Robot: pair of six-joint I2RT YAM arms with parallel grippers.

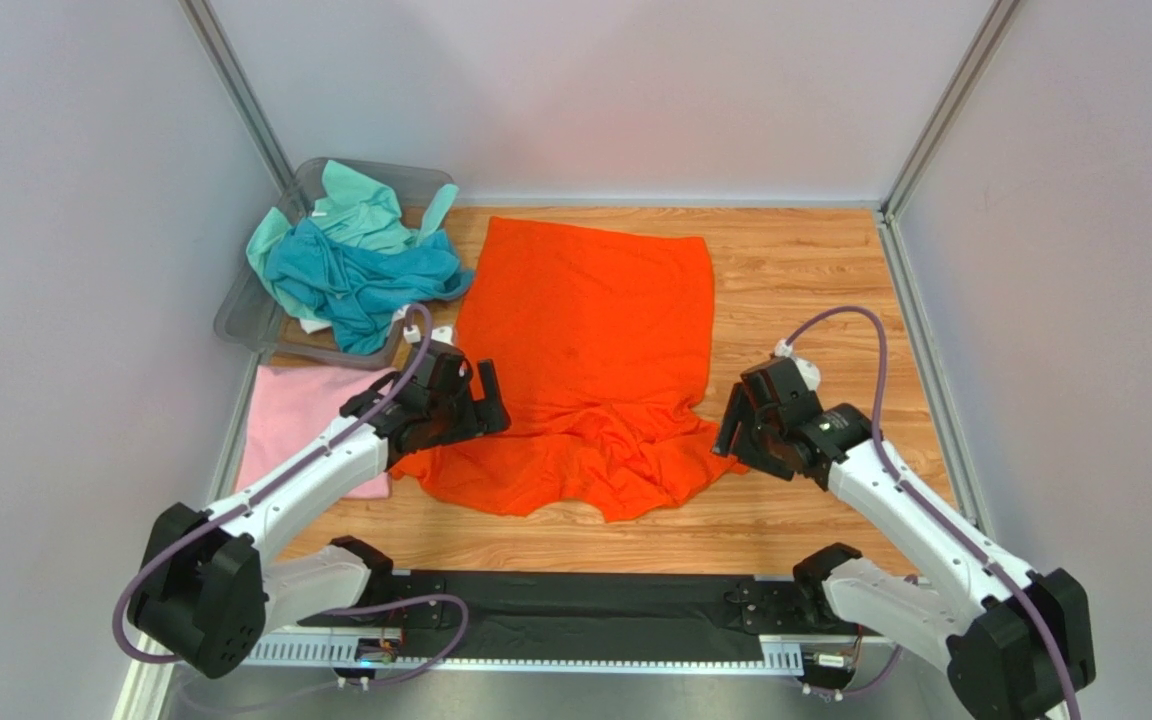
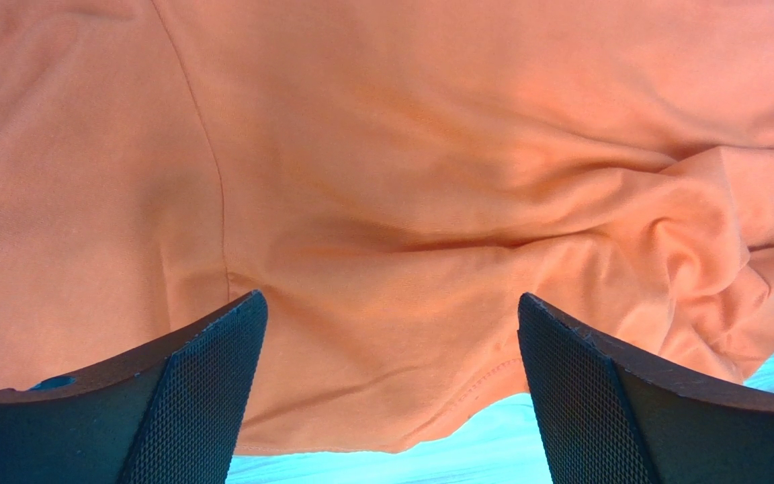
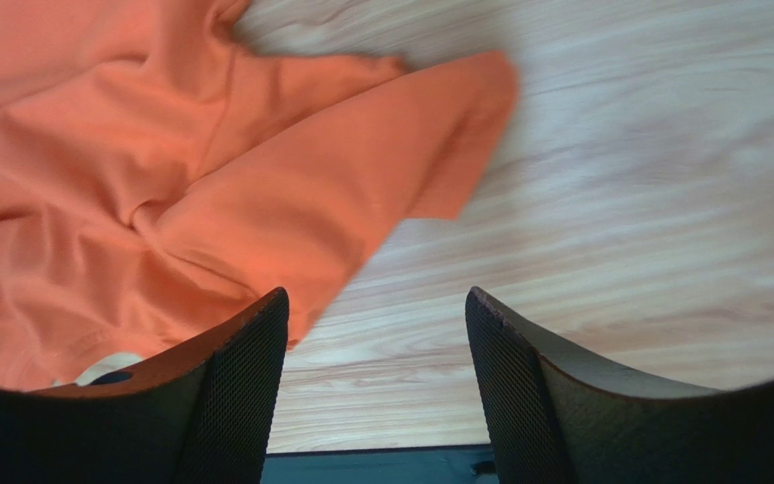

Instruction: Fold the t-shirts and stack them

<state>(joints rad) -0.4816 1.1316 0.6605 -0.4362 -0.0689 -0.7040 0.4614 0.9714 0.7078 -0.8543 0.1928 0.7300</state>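
The bright orange t-shirt [image 1: 590,353] lies spread on the wooden table, flat at the far end and bunched at the near end. It fills the left wrist view [image 2: 391,182] and the left of the right wrist view [image 3: 139,171]. My left gripper [image 1: 455,402] is open over the shirt's near left edge, with nothing between its fingers [image 2: 199,393]. My right gripper [image 1: 740,423] is open and empty beside the shirt's near right sleeve [image 3: 431,141]. A folded pale pink t-shirt [image 1: 304,420] lies at the left. Teal [image 1: 357,278] and mint green [image 1: 357,210] t-shirts sit in the bin.
The grey see-through plastic bin [image 1: 244,318] stands at the far left corner. Bare wood table [image 1: 823,285] lies to the right of the orange shirt. White walls and metal frame posts close in the sides. A black base rail [image 1: 582,615] runs along the near edge.
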